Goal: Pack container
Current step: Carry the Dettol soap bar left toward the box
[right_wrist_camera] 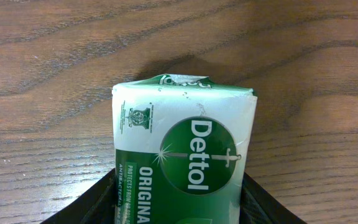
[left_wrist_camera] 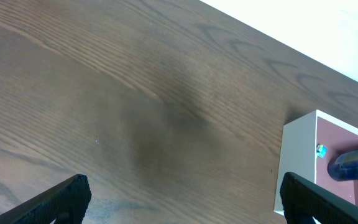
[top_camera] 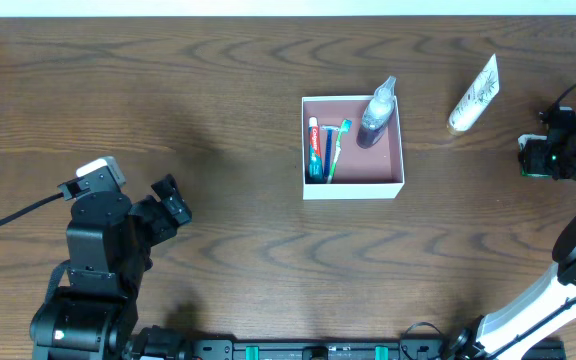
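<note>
Near the middle of the table [top_camera: 198,90] the container [top_camera: 365,166] is sitting open, and a toothpaste [top_camera: 314,150], a toothbrush [top_camera: 335,148] and a small bottle [top_camera: 376,112] are already lying inside it. Outside, a white tube [top_camera: 474,95] is lying apart from the box, toward the far right corner.

At the right edge, well away from the container, the right gripper [top_camera: 542,156] is working on a green soap packet [right_wrist_camera: 185,162]. Its jaws are sitting against the packet's two sides, so we are judging it gripped, though we cannot tell whether it is off the wood yet. The left gripper [top_camera: 171,200] is hanging over bare table with its jaws spread wide and nothing between them.

We are reading this as the pick-up of the soap. The next move is calling for a firm hold on the slippery wrapper, a lift, and a carry across to the free pink floor beside the bottle. The tube is still waiting after that.
</note>
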Controlling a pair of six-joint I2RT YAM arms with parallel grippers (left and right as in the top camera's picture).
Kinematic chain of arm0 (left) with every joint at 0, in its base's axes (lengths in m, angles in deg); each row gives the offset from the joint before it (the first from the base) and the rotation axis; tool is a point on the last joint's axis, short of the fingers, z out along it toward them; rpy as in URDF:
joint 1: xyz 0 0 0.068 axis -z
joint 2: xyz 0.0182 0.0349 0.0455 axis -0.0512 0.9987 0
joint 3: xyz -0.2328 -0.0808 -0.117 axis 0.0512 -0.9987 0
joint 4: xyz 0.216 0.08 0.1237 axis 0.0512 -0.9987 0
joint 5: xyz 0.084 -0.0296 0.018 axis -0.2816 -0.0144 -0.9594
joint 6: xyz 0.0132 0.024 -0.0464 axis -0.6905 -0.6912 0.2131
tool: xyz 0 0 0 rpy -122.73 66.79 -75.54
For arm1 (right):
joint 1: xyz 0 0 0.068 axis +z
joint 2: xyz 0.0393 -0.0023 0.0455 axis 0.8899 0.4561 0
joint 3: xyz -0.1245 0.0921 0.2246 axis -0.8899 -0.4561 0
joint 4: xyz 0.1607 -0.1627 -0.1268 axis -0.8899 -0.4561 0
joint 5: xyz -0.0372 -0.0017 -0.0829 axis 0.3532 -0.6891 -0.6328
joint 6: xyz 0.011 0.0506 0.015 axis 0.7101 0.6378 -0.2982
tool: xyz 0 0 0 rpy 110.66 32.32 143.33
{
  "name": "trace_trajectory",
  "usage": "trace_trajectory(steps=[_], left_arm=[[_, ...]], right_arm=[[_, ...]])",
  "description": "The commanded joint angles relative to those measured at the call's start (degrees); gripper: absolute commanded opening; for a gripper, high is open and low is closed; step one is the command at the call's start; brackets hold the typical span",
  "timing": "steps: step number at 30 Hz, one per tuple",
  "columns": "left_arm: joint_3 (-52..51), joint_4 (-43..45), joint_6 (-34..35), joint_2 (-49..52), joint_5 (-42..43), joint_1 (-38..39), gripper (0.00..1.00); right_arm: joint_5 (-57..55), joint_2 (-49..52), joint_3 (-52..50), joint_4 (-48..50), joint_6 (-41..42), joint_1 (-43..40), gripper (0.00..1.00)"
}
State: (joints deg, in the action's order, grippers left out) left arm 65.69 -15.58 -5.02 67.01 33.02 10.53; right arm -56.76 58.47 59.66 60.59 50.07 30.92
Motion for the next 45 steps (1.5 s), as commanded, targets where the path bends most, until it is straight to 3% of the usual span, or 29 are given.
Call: trace_trajectory(steps=[1, 10, 21, 28, 37, 45], left_arm=[[0.07, 0.04, 0.5, 0.02, -0.26, -0.2, 0.98], [0.07, 0.04, 0.5, 0.02, -0.26, -0.2, 0.98], [0.07, 0.04, 0.5, 0.02, -0.28, -0.2, 0.98], [0.07, 0.04, 0.5, 0.02, -0.28, -0.2, 0.98], [0.07, 0.04, 0.5, 0.02, -0.26, -0.2, 0.98], [0.07, 0.04, 0.5, 0.02, -0.28, -0.2, 0.98]], right_arm=[[0.39, 0.76, 0.26, -0.24, 3.02, -0.35, 0.47], [4.11, -4.94, 3.76, -1.25, 9.35, -0.35, 0.33], [16.52, -22.03, 5.9, -1.31, 19.67, -0.33, 0.35], [25.75, -35.76, 5.9, -7.74, 27.06, 0.98, 0.33], [26.45, -48.15, 5.9, -18.99, 28.7, 11.08, 0.33], [20.37, -49.16, 5.84, -27.71, 28.74, 22.58, 0.31]])
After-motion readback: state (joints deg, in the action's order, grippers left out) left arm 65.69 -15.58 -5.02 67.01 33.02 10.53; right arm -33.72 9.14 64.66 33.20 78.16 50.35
